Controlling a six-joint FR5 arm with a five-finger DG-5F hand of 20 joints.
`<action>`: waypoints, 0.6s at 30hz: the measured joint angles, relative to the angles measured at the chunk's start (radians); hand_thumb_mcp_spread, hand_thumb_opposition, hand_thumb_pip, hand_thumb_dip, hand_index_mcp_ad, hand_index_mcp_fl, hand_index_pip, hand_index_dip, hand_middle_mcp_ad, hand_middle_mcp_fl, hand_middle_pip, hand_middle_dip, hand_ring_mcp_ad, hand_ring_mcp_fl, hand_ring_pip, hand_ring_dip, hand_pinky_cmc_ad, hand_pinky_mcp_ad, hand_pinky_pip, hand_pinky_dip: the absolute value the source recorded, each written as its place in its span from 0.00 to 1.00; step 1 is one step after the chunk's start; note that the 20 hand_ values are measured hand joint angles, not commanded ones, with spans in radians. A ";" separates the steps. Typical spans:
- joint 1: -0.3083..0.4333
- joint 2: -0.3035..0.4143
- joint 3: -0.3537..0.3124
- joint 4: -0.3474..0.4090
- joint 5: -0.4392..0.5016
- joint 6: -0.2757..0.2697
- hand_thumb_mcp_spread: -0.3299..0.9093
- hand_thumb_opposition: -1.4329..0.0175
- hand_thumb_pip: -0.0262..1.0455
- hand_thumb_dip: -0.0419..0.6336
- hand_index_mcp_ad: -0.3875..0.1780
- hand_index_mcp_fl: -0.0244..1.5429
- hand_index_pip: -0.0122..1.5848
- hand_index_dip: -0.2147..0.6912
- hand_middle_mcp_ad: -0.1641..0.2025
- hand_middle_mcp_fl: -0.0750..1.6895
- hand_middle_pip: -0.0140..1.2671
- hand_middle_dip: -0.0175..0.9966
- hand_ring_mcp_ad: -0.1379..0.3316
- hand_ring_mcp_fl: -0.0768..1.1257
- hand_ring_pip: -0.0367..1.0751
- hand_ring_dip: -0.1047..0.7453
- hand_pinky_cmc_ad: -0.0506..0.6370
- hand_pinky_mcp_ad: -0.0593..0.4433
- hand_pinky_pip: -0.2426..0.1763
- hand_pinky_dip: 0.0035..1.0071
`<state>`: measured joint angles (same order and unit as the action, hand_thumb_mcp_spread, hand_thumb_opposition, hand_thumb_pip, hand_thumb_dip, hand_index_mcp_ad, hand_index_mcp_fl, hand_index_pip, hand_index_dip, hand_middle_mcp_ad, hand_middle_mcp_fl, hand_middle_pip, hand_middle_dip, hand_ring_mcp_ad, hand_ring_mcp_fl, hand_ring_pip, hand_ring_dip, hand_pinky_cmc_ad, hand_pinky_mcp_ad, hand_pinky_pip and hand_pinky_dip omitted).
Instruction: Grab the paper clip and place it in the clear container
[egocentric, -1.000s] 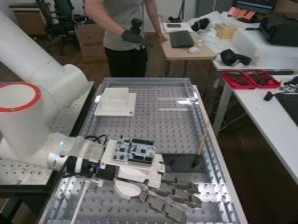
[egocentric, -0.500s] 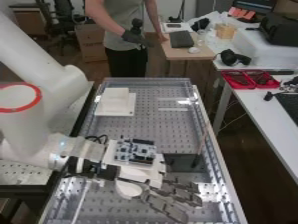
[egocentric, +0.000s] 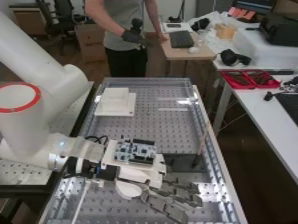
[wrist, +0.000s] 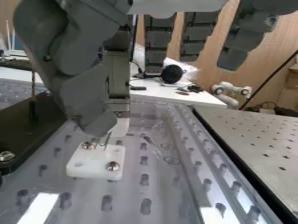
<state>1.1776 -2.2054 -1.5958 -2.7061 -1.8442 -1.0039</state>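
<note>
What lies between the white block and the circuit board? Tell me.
In the high view, perforated plate lies between the white block and circuit board.

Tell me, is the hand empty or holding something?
Holding something: in the wrist view, the hand pinches thin wire, apparently the paper clip, between thumb and one finger.

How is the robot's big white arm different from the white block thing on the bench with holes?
The arm has smooth, rounded parts, but the block has flat sides and corners. The arm has a red ring on it; the block has none. The arm is much bigger than the block, which sits on the bench. Both are white.
</note>
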 joint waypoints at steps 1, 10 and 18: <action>0.000 0.000 -0.001 0.000 0.000 0.000 0.59 0.42 0.72 0.46 0.27 0.29 0.89 0.17 0.43 0.11 0.11 0.18 0.49 0.06 0.11 0.23 0.50 0.61 0.54 0.18; -0.002 -0.004 0.000 -0.006 -0.004 -0.006 0.59 0.42 0.72 0.46 0.27 0.28 0.89 0.17 0.42 0.11 0.11 0.18 0.49 0.06 0.11 0.23 0.50 0.61 0.54 0.19; -0.009 -0.004 0.002 -0.009 -0.013 -0.011 0.59 0.42 0.72 0.46 0.27 0.27 0.89 0.17 0.43 0.11 0.11 0.18 0.49 0.06 0.11 0.23 0.50 0.61 0.54 0.19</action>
<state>1.1688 -2.2091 -1.5939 -2.7151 -1.8571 -1.0148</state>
